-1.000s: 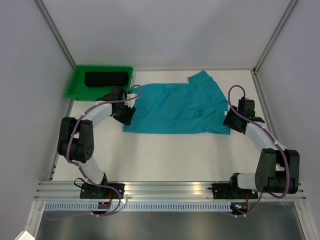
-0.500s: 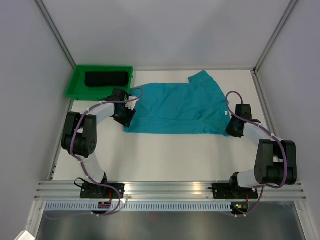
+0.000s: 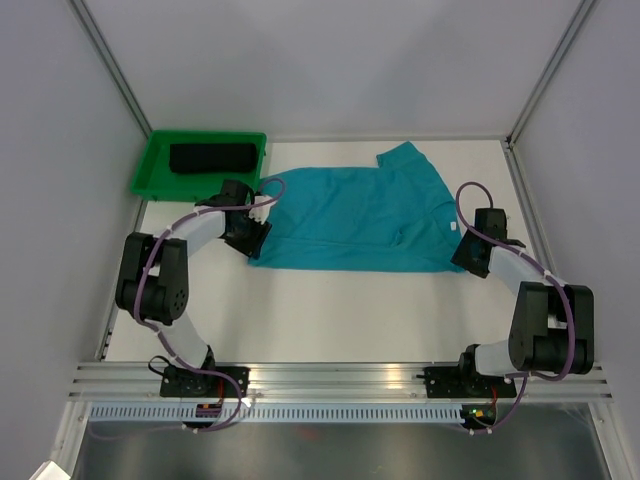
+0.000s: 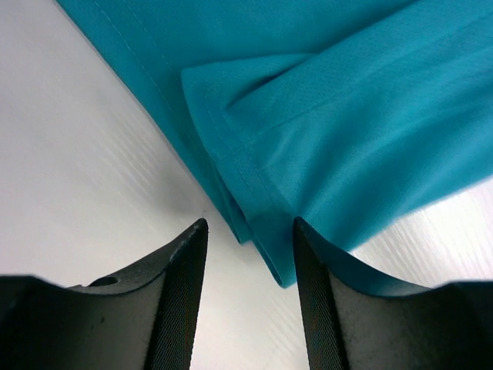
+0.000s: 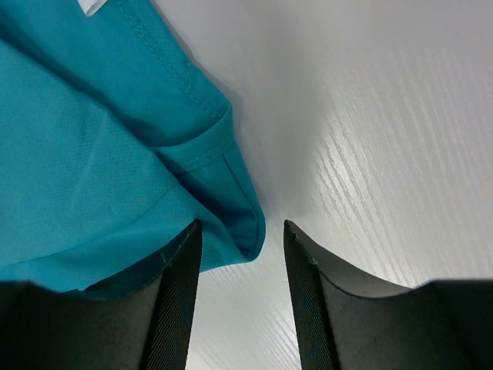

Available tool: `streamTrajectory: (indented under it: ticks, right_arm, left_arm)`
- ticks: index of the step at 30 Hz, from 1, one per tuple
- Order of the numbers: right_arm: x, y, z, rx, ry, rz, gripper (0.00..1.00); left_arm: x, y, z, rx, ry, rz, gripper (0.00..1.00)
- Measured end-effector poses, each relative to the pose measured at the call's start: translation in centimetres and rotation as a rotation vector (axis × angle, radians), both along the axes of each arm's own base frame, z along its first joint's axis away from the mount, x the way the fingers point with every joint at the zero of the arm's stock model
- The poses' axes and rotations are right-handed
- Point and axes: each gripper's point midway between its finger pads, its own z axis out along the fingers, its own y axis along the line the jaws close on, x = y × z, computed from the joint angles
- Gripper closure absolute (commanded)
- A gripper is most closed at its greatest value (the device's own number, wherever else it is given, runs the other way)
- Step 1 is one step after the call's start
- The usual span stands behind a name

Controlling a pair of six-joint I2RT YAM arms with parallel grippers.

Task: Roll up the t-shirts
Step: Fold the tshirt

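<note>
Both arms are down at the near edge of the teal t-shirt [image 3: 350, 215], which lies spread flat on the table [image 3: 350, 310] just to the right of the green tray [image 3: 145, 182]. The black t-shirt [image 3: 210, 157] sits inside that tray as a dark bundle, so judging by that, the teal one is the job in hand.

The left gripper [image 4: 250, 231] is at the shirt corner nearest the tray, its jaws standing apart with the layered corner of the hem lying between them, nothing pinched. The right gripper [image 5: 235, 231] is at the corner farthest from the tray, jaws also apart, with only the very tip of the cloth poking into the gap.

Here's the danger. On the tray side there are several layers stacked at that corner. If the jaws close too high, they probably take just the top layer and the fold peels open. On the far side the bite looks thin, so the tip could slip out as the jaws close and leave that arm with nothing. One corner caught and the other missed would mean a skewed, cone-shaped roll. If the fingertips press forward along the table, they could bunch the hem up instead of getting hold of it.
</note>
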Motion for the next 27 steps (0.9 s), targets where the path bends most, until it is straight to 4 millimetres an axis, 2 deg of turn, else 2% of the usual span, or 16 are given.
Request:
streamTrajectory:
  ticks: [6,8,10,13,15,16,17,18,19,20,21,24,27]
  right_arm:
    - [0.0,0.0,0.3,-0.002,-0.012,-0.001,0.46]
    - [0.0,0.0,0.3,-0.002,-0.017,-0.004,0.49]
    - [-0.2,0.0,-0.1,0.001,-0.013,-0.007,0.51]
    - [-0.3,0.2,-0.9,0.013,0.005,-0.01,0.61]
    - [0.1,0.2,-1.0,0.022,-0.006,-0.009,0.74]
    - [0.2,0.2,-1.0,0.024,-0.008,-0.011,0.87]
    - [0.2,0.3,-1.0,0.029,-0.012,-0.01,0.94]
    - [0.3,0.4,-1.0,0.036,-0.016,-0.014,0.99]
    - [0.3,0.4,-1.0,0.04,-0.017,-0.017,1.0]
    - [0.2,0.4,-1.0,0.044,-0.02,-0.019,1.0]
    - [0.1,0.5,-1.0,0.046,-0.022,-0.02,1.0]
    - [-1.2,0.6,-0.4,0.049,-0.033,-0.037,1.0]
    - [-2.3,0.6,1.7,0.049,-0.103,-0.079,1.0]
  left_arm:
    - [-0.6,0.0,3.4,-0.048,-0.049,0.001,0.41]
    - [-0.4,0.3,3.7,-0.055,-0.056,0.013,0.41]
    - [-0.6,0.5,3.0,-0.054,-0.031,0.024,0.41]
    - [-0.9,0.6,0.8,-0.047,0.039,0.038,0.41]
    - [-1.3,0.6,-0.7,-0.037,0.086,0.042,0.41]
    - [-1.1,0.5,-0.5,-0.044,0.082,0.046,0.41]
    - [-0.9,0.3,-0.4,-0.054,0.078,0.042,0.44]
    - [-1.0,0.2,-0.5,-0.06,0.083,0.041,0.67]
    - [-1.0,0.1,-0.5,-0.065,0.087,0.046,0.81]
    - [-1.0,0.0,-0.6,-0.071,0.091,0.047,0.91]
    - [-1.2,-0.2,-0.6,-0.08,0.1,0.047,0.97]
    - [-1.9,-1.1,-0.7,-0.121,0.124,0.028,0.98]
    - [-3.1,-1.5,-0.7,-0.145,0.142,0.008,0.98]
